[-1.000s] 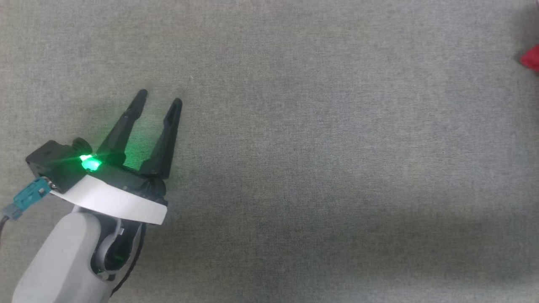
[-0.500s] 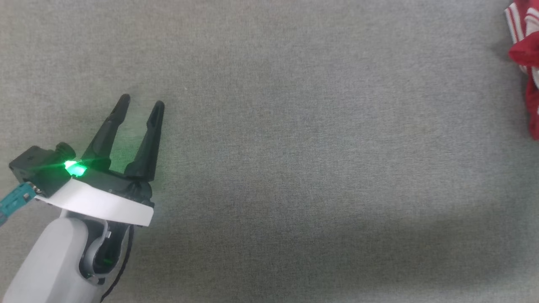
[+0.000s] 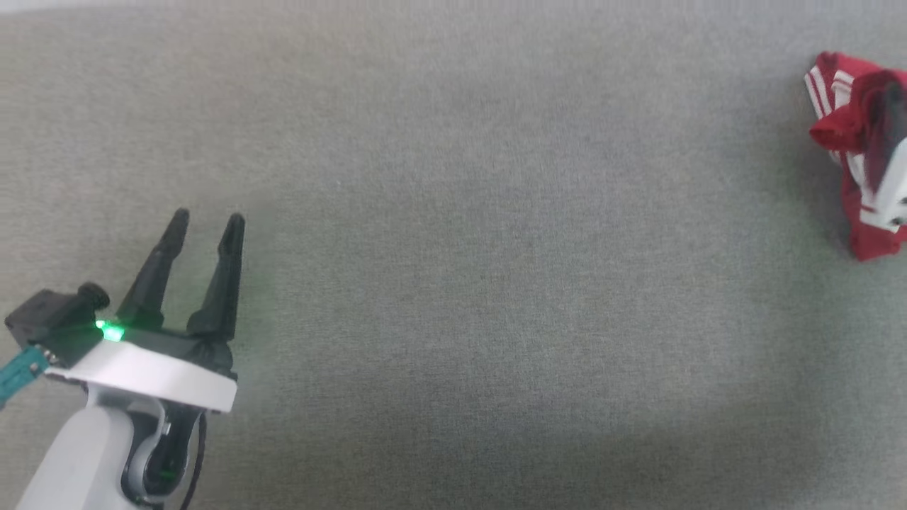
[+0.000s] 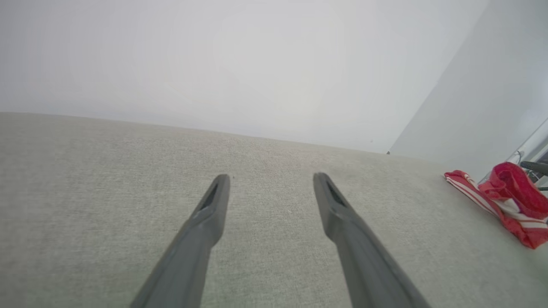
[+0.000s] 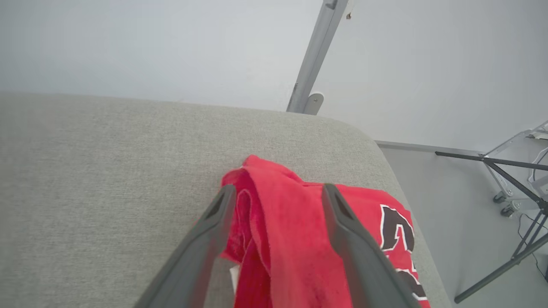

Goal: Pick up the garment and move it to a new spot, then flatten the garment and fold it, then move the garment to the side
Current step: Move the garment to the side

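The garment (image 3: pixel 843 127) lies crumpled at the far right of the grey cloth-covered table (image 3: pixel 496 248), red with white striped parts. In the right wrist view my right gripper (image 5: pixel 278 192) is open, one finger on each side of a raised red fold of the garment (image 5: pixel 291 222). The dark "23" (image 5: pixel 396 231) shows to the right of that fold. In the head view this gripper appears as a dark and white blur over the garment. My left gripper (image 3: pixel 209 216) hovers open and empty at the lower left, far from the garment (image 4: pixel 513 192).
The garment sits close to the table's rounded right corner (image 5: pixel 368 137), where the surface drops to the floor. Beyond that edge are a grey metal post (image 5: pixel 314 55) and black stand legs (image 5: pixel 505 171). Bare grey cloth stretches between the two grippers.
The head view has shifted, bringing more of the garment in at the right edge. My right gripper now shows over the garment. The left gripper stays open.
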You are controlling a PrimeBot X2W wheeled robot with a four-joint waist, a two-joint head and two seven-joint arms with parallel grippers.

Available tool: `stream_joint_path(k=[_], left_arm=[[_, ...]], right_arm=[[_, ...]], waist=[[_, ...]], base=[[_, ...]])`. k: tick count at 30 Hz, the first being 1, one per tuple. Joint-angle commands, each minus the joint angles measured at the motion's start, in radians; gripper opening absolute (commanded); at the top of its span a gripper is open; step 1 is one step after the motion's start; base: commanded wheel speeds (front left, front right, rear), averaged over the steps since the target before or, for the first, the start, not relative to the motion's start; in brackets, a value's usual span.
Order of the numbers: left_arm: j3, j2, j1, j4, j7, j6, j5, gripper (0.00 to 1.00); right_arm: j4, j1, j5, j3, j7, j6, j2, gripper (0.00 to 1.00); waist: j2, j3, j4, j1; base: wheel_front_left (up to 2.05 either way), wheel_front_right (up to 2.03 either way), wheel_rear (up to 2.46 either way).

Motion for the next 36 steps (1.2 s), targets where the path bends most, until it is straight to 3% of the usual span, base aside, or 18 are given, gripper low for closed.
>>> stream_joint_path(k=[1, 21, 29, 36], left_arm=[[0.01, -0.004, 0.025, 0.004, -0.004, -0.002, 0.015, 1.0], [0.177, -0.086, 0.228, 0.027, -0.004, -0.002, 0.124, 1.0], [0.227, -0.103, 0.309, 0.011, -0.004, -0.002, 0.148, 1.0], [0.264, -0.121, 0.368, 0.012, -0.004, -0.002, 0.162, 1.0]], right_arm=[[0.015, 0.019, 0.021, 0.027, -0.039, -0.001, 0.008, 1.0], [0.122, 0.251, 0.196, 0.239, -0.455, -0.001, 0.049, 1.0], [0.123, 0.333, 0.221, 0.275, -0.589, -0.001, 0.038, 1.0], [0.078, 0.434, 0.204, 0.269, -0.639, -0.001, 0.049, 1.0]], waist=[[0.0, -0.037, 0.012, 0.0], [0.0, -0.25, 0.069, 0.0], [0.0, -0.306, 0.07, 0.0], [0.0, -0.348, 0.065, 0.0]], base=[[0.0, 0.0, 0.0], [0.0, 0.0, 0.0], [0.0, 0.0, 0.0], [0.0, 0.0, 0.0]])
